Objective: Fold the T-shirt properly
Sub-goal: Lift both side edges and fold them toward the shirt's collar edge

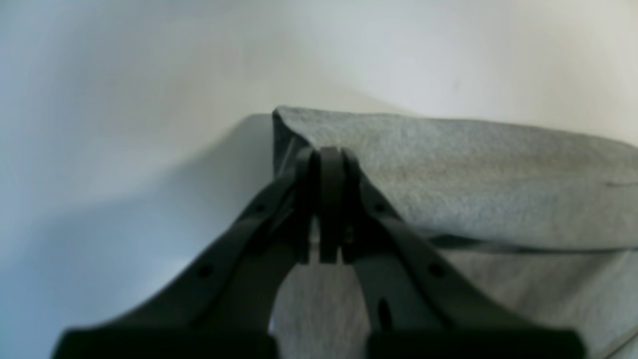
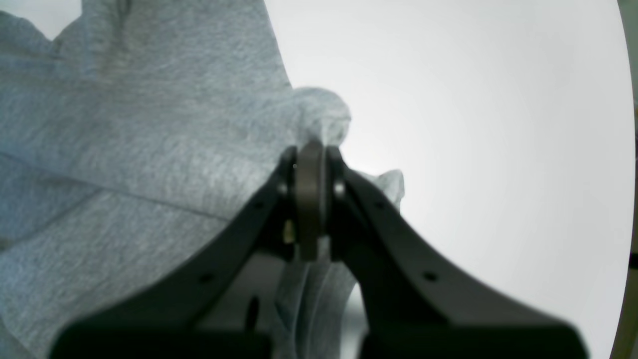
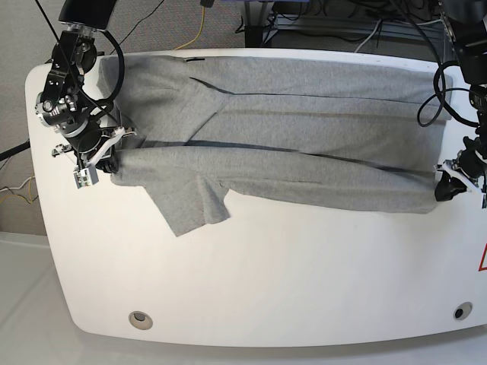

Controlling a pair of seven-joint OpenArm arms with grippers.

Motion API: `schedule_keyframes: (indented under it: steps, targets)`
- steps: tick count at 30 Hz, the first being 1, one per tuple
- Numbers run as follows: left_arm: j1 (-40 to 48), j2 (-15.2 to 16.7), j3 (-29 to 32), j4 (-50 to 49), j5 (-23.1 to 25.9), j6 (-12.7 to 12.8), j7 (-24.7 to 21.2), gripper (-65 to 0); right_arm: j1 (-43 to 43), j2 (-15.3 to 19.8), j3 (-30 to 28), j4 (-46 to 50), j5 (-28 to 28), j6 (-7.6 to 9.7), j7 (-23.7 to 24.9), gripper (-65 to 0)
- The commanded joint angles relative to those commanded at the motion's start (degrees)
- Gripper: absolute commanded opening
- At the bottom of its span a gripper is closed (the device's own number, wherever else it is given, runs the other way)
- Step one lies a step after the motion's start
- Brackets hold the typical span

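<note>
The heather-grey T-shirt point(image 3: 289, 122) lies stretched across the far half of the white table point(image 3: 266, 274), plain side up. Its near edge is lifted and rolled over in a long fold point(image 3: 304, 179). One short sleeve point(image 3: 190, 201) hangs out toward the front. My right gripper point(image 3: 106, 161) is shut on the fold's left end; in the right wrist view point(image 2: 310, 164) a bunch of grey cloth point(image 2: 319, 114) sticks out past the tips. My left gripper point(image 3: 444, 185) is shut on the fold's right end, and in the left wrist view point(image 1: 329, 159) it pinches the cloth corner point(image 1: 294, 129). No lettering shows.
The table's near half is bare white surface, with two round holes point(image 3: 139, 319) near the front corners. Cables point(image 3: 434, 91) hang from both arms at the table's sides. Floor and more cables point(image 3: 319, 23) lie behind the far edge.
</note>
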Motion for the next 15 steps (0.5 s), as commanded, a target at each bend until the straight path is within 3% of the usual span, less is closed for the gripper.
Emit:
schedule_keyframes:
  steps: [2, 6, 15]
  targets:
    - [1.2, 0.5, 0.4, 0.3, 1.6, 1.7, 0.4, -65.0, -0.2, 0.2, -0.4, -0.2, 0.4, 0.05, -0.3, -65.0]
    - [2.4, 0.8, 0.1, 0.9, 2.1, 2.6, 0.5, -65.0, -0.4, 0.6, -1.2, -0.3, 0.6, 0.08, -0.4, -65.0]
    - [3.6, 0.6, 0.2, 0.2, 1.2, 2.6, 1.7, -65.0, -1.3, 1.1, -0.7, 0.3, 1.5, 0.21, -0.2, -65.0]
